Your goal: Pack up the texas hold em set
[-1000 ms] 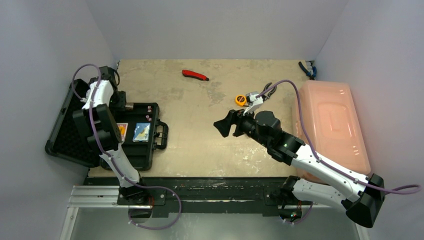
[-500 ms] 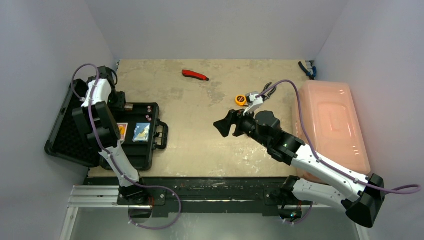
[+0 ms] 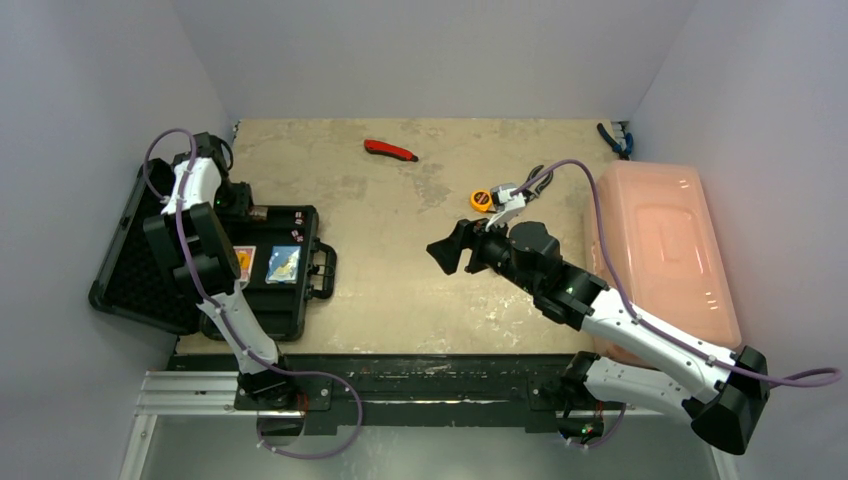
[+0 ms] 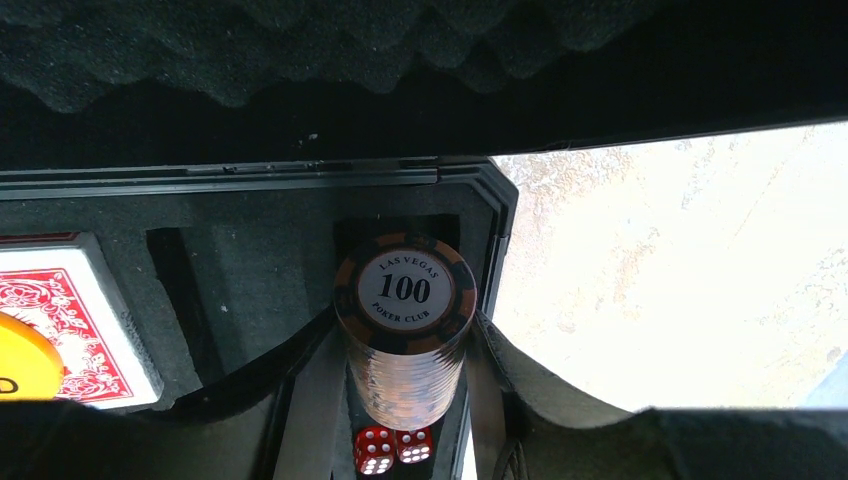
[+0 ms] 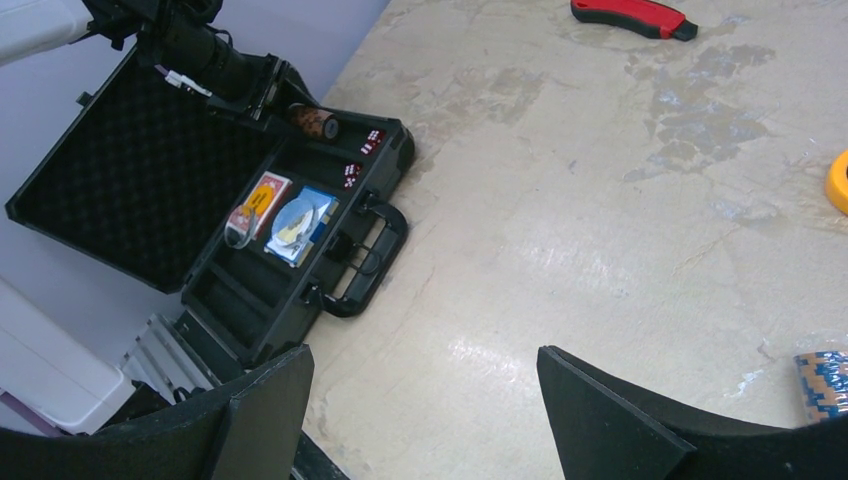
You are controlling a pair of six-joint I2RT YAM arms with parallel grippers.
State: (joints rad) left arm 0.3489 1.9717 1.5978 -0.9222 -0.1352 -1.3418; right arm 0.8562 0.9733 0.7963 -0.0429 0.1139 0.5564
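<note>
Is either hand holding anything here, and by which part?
The left hand grips a chip roll by its sides, partway down its length, over the open case. The right hand is open and empty.

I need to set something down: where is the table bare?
Bare: the table between the case and the right gripper, and around the red tool. Crowded: the case's far end, where the left gripper holds a chip roll.
</note>
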